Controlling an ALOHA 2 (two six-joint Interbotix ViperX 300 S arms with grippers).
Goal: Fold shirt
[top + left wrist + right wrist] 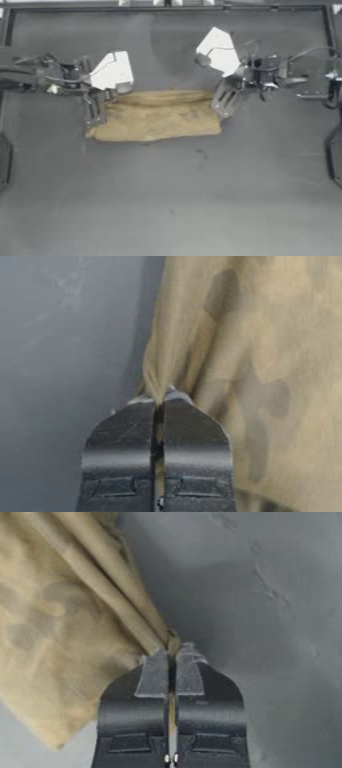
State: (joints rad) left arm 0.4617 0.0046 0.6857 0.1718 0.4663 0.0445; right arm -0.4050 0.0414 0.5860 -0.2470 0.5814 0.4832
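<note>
Left gripper (pixel 159 398): fingers clamped on the shirt (pixel 157 117) at its left end. Right gripper (pixel 172 652): fingers clamped on its right end. Shirt spans between both, long axis left-right, lying on the bench (pixel 174 200), each arm equally near.

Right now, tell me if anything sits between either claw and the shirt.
Nothing does. The left claw is shut on the shirt at its left edge, and the right claw is shut on its right edge. Only bare table lies around it.
</note>
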